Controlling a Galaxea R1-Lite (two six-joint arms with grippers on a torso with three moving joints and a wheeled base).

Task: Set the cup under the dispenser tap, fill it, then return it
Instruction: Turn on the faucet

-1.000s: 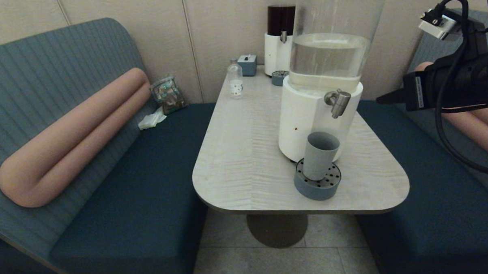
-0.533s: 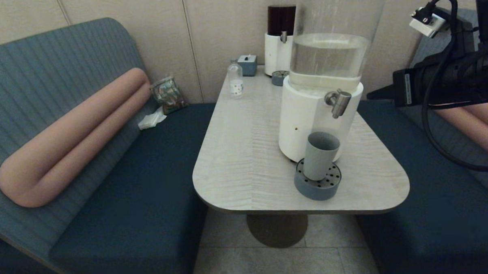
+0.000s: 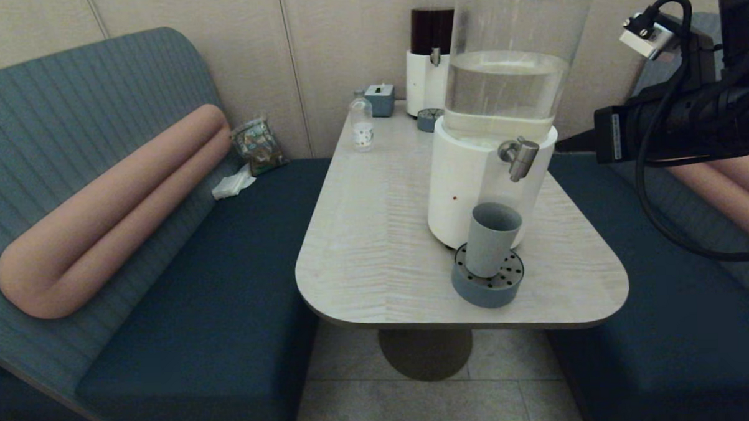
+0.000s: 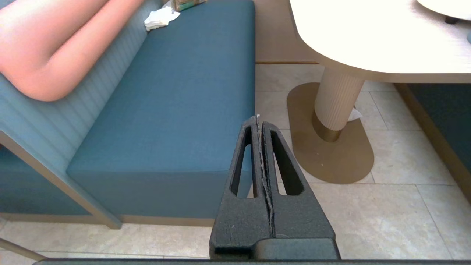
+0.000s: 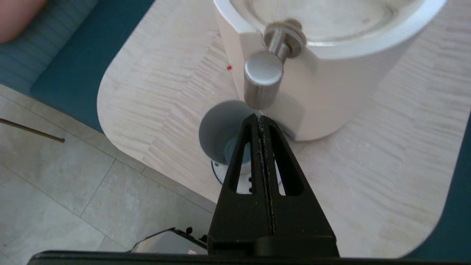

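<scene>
The grey-blue cup (image 3: 491, 237) stands upright on the round perforated tray (image 3: 488, 287), right under the brushed-metal dispenser tap (image 3: 520, 157) of the big clear-tank dispenser (image 3: 507, 75). My right gripper (image 3: 565, 145) is shut and empty; it hangs to the right of the dispenser at about tap height, apart from it. In the right wrist view the shut right gripper (image 5: 259, 117) points at the tap (image 5: 262, 79), with the cup (image 5: 220, 129) below. My left gripper (image 4: 257, 118) is shut, parked low over the floor by the left bench.
A slimmer dark-tank dispenser (image 3: 431, 53), a small clear bottle (image 3: 361, 127), a tissue box (image 3: 380, 99) and a second small tray (image 3: 429, 118) stand at the table's far end. Blue benches (image 3: 227, 272) flank the table (image 3: 375, 235). The tray sits near the table's front edge.
My right arm has moved left, toward the dispenser. The cup, tray and tap have not moved.
</scene>
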